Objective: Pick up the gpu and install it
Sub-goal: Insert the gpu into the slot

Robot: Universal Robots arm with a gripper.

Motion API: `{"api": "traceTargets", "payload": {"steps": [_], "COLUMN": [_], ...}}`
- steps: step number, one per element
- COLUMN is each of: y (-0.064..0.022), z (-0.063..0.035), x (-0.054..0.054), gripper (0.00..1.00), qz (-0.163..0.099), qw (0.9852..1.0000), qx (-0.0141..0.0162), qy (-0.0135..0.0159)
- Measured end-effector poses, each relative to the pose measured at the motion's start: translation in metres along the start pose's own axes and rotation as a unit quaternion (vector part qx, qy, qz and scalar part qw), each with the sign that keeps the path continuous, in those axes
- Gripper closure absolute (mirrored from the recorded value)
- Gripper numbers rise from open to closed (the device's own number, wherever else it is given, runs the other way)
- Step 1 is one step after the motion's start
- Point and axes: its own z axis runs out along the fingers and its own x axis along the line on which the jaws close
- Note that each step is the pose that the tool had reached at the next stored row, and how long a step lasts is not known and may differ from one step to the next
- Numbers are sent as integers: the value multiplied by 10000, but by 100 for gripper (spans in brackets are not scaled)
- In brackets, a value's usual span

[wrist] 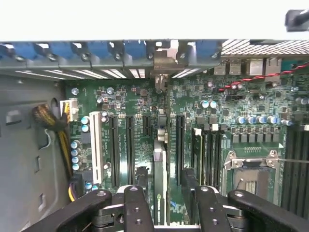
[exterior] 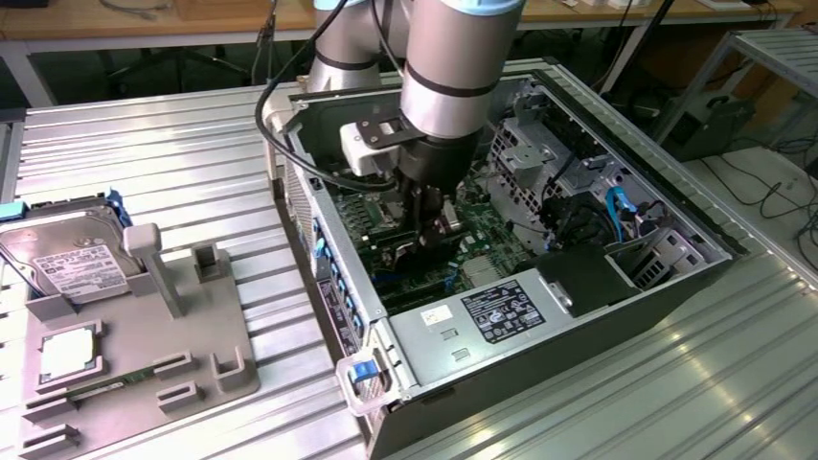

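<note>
Seating the gpu (wrist: 160,169) edge-on in the motherboard (wrist: 231,104) slot, my gripper (wrist: 166,205) spread beside it; I judge release underway.

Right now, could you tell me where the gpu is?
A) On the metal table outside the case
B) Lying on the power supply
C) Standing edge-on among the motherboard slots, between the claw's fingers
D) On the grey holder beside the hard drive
C: the gpu stands edge-on among the motherboard slots, between the claw fingers inside the case.
</note>
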Motion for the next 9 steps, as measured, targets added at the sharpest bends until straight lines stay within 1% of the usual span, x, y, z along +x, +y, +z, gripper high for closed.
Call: {"api": "traceTargets", "payload": {"steps": [4, 5, 6, 8, 9], "y": [-2, -3, -4, -4, -3], "z": [-38, -59, -66, -66, -67], "x": [-1, -2, -3, -3, -3], "gripper": [58, 60, 73, 85, 89], "qz": [0, 0, -1, 0, 0], "qw": [10000, 10000, 10000, 10000, 10000], "qx": [0, 0, 0, 1, 0], "qy": [0, 0, 0, 0, 1]}}
